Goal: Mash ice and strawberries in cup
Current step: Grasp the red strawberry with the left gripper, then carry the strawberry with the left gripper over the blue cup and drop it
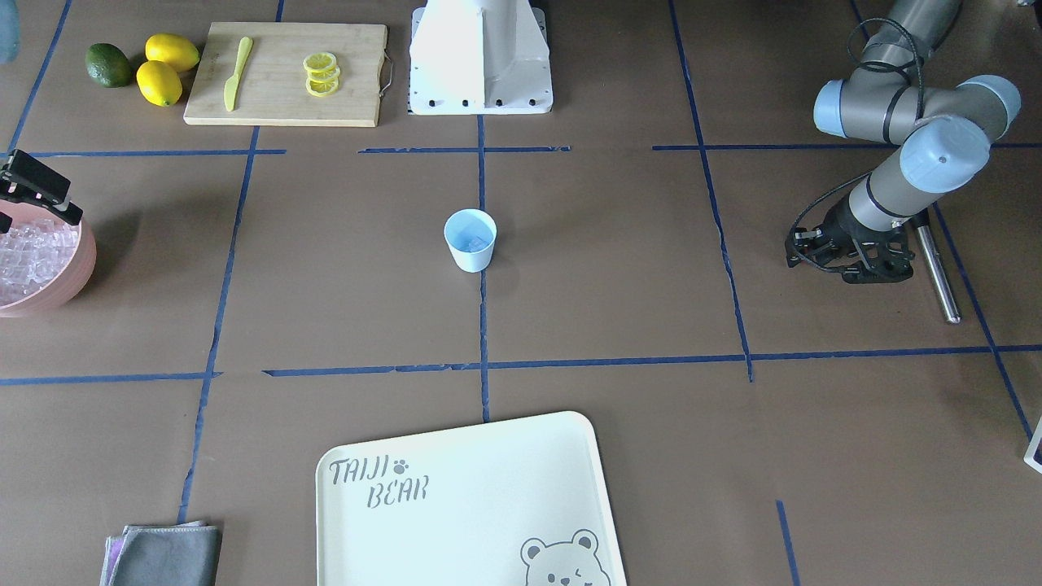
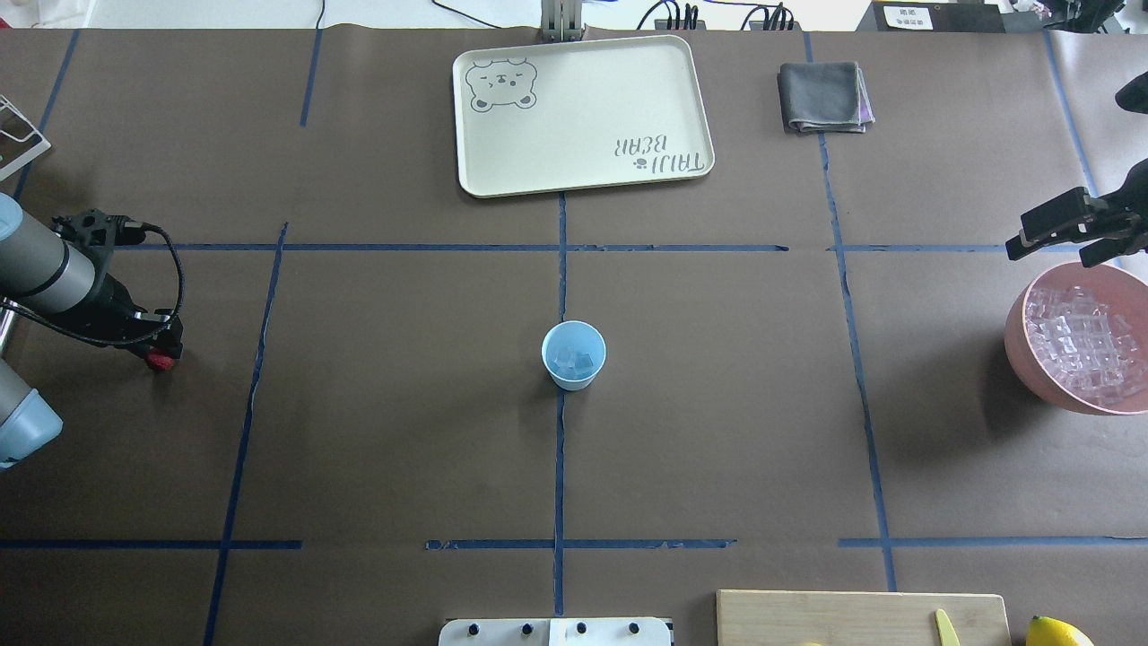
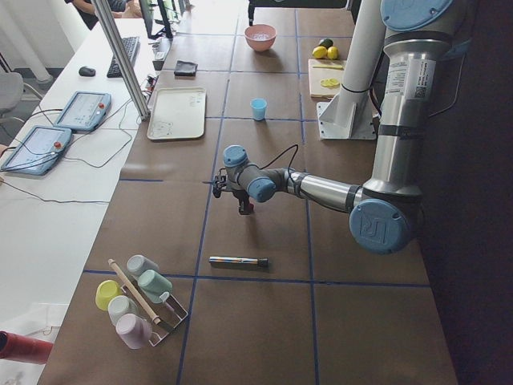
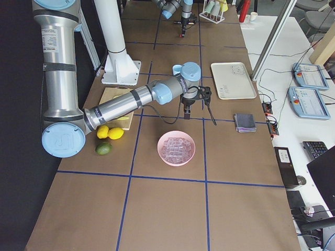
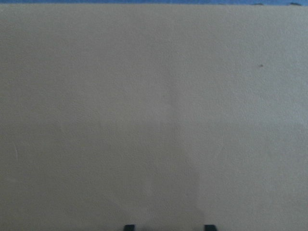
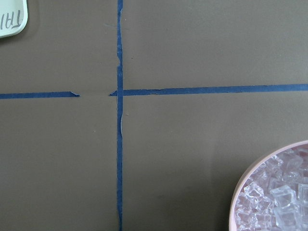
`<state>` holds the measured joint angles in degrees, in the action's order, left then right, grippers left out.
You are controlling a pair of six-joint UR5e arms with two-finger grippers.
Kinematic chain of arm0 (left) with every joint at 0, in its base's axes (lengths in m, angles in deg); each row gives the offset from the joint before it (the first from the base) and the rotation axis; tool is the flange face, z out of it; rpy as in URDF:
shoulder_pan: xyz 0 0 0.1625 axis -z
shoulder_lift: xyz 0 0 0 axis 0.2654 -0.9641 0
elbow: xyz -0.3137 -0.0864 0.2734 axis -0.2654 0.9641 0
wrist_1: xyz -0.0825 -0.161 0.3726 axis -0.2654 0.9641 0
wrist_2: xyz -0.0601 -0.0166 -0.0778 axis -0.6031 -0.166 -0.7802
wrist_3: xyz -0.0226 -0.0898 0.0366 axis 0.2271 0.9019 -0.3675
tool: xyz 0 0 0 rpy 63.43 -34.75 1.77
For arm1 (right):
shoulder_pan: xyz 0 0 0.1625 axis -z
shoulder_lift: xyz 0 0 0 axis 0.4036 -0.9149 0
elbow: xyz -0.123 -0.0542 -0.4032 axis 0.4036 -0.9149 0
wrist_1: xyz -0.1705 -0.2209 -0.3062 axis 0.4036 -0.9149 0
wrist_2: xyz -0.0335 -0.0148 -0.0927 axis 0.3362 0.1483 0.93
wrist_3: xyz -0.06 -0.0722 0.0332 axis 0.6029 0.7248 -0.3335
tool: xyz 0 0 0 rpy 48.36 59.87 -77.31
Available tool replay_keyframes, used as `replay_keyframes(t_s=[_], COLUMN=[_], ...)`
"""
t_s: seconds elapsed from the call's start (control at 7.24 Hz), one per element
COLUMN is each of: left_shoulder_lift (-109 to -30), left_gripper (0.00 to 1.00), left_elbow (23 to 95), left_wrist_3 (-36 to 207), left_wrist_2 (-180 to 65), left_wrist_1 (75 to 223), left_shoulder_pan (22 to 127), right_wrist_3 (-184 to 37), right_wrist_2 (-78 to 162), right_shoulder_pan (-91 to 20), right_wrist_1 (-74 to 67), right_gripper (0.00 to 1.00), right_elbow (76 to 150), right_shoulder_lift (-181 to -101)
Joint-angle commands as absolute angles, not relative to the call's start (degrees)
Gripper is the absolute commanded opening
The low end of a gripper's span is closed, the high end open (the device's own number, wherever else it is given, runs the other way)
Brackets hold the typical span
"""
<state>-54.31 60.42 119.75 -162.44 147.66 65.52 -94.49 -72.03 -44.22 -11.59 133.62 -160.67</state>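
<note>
Down at the robot's left end of the table, the left gripper (image 2: 160, 352) hung tip-down with the strawberry (image 2: 162, 362) right at its fingertips. Its wrist camera showed only bare table and two dark finger ends a little apart, so it could not be told whether the gripper was clamped on the berry. A metal rod (image 1: 938, 273), apparently the masher, lay flat near that gripper, untouched.

The step in hand looked like fetching the fruit. The next move would call for a soft but sure pinch, a lift clear of the table, and a carry to the cup (image 2: 574, 354). The cup stood upright at the table's centre, well apart from both arms. The berry would need releasing squarely above its small mouth.

Inside the cup lay a few cubes of ice (image 2: 575, 361) and no fruit. At the opposite end, the right gripper (image 2: 1072, 235) hovered with its fingers spread and nothing between them. It was raised just beside a pink bowl (image 2: 1021, 354) heaped with more ice cubes.
</note>
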Motion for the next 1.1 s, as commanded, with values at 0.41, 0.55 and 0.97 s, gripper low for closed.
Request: replay_keyframes(t_s=[0.41,0.55,0.97], left_shoulder_lift=[-59.9,-66.6,-86.2], left_gripper=[0.0,0.0,0.0], left_elbow=[67.1,67.4,63.1], left_wrist_3=[133.5,141.4,159.7], left_wrist_2=[-170.4,-170.5,-167.3], left_wrist_1=[147.2,147.2,147.2], left_shoulder_pan=[65.2,64.3,55.7], right_wrist_3=[-94.5,-94.4,-93.3], right_wrist_2=[-72.3,-72.2,-72.3], right_shoulder_pan=[-44.4,-44.5,-45.3], right_wrist_1=[-11.6,-11.6,-11.6], right_gripper=[1.0,1.0,1.0], right_elbow=[133.7,133.6,133.6], right_shoulder_lift=[-160.6,-160.7,-161.3])
